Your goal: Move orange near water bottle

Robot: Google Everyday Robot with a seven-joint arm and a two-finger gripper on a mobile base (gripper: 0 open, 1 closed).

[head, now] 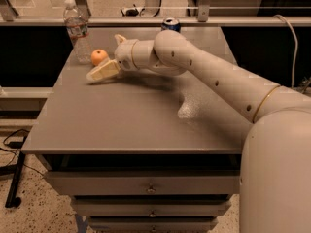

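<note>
The orange (99,57) rests on the grey table (121,120) at its back left, just right of the water bottle (76,29), a clear bottle with a white cap standing upright. My gripper (107,63) is right beside the orange, low over the table, and it is open. One cream finger (103,72) lies just in front of the orange. The orange sits free of the fingers. The white arm reaches in from the right.
A dark blue soda can (170,24) stands at the back edge behind my arm. A rail and posts (204,13) run behind the table. Drawers (150,186) are below the front edge. A cable (14,140) hangs at the left.
</note>
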